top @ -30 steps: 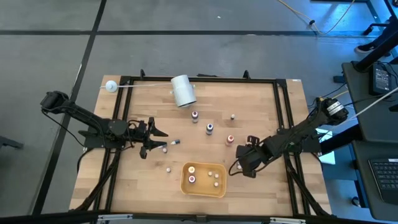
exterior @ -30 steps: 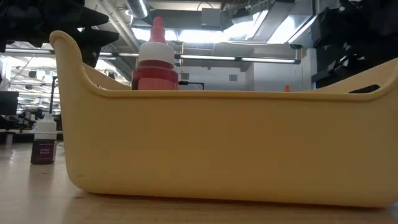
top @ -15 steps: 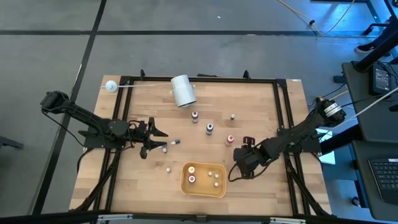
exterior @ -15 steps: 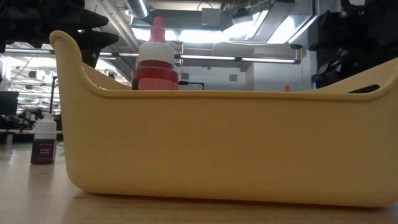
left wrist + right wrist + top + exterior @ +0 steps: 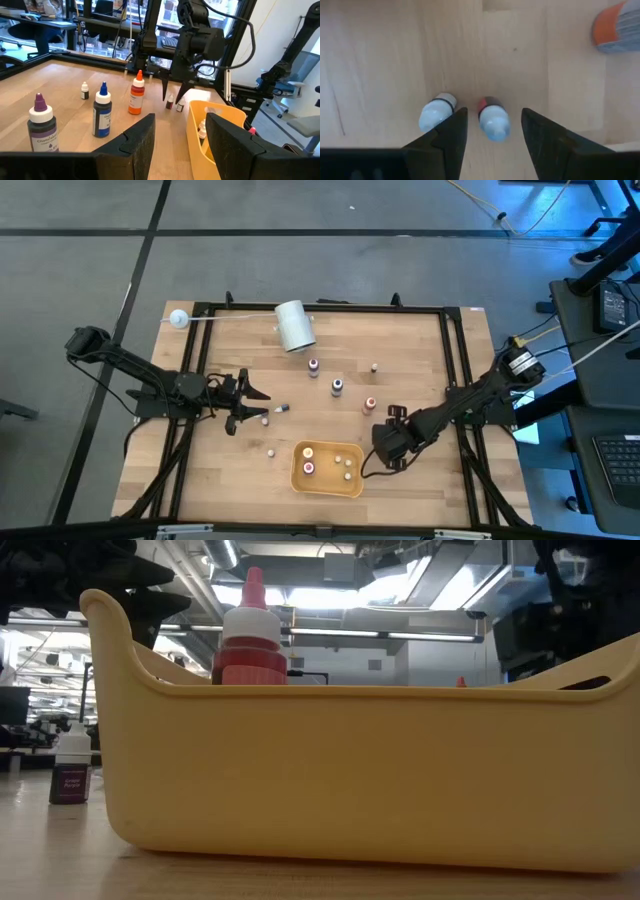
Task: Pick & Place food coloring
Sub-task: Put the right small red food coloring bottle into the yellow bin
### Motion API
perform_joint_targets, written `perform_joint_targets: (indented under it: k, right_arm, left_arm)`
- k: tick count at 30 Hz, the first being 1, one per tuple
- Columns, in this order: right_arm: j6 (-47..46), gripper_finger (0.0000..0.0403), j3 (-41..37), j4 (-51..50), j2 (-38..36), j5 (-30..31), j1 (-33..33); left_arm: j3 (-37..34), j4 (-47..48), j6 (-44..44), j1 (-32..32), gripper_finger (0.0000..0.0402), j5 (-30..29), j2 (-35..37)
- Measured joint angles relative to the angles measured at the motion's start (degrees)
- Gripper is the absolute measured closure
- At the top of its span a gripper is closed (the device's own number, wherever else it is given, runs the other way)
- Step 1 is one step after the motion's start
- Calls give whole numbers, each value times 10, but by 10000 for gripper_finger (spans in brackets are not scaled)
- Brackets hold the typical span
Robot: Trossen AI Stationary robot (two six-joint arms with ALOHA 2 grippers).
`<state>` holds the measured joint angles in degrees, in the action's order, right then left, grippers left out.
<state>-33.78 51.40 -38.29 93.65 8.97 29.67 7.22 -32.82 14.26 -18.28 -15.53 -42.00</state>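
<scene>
— What carries it all?

— A pale wooden surface (image 5: 420, 360) of planks, inside a black frame. On it is a smooth white cylinder roll (image 5: 293, 326) lying near the back edge. A small white ball on a thin rod (image 5: 178, 318) sits at the back left corner.

— And the tray?

— A yellow plastic tray (image 5: 326, 492) with rounded corners and a curved lip, near the middle of the front edge. Several food coloring bottles stand inside it, among them a red one (image 5: 250, 640) with a pointed tip.

— The other bottles?

— Tiny dropper bottles stand loose mid-surface: a purple-capped one (image 5: 40, 125), a blue-capped one (image 5: 102, 112) and an orange one (image 5: 136, 95). One bottle (image 5: 283, 409) lies on its side just off the left gripper (image 5: 262, 408).

— How are the jaws?

— The left gripper's jaws are spread with nothing between them, near the left edge. The right gripper (image 5: 385, 452) hangs just beside the tray's right end, jaws released, over two upright bottles: a dark-banded one (image 5: 437, 111) and a red-banded one (image 5: 492, 117).

— Anything different from a second ago?

— The right gripper has come down closer to the table. The left arm and the loose bottles have not shifted.
</scene>
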Motion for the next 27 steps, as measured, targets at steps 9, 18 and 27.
perform_joint_targets:
  k: [9,18,27]
  right_arm:
    - [28,292,0,15,9,-1,0]
    - [23,324,1,13,9,-8,0]
    - [22,324,132,-157,10,19,0]
  left_arm:
    - [0,1,0,0,231,0,0]
    - [0,1,0,0,231,0,0]
    - [0,1,0,0,231,0,0]
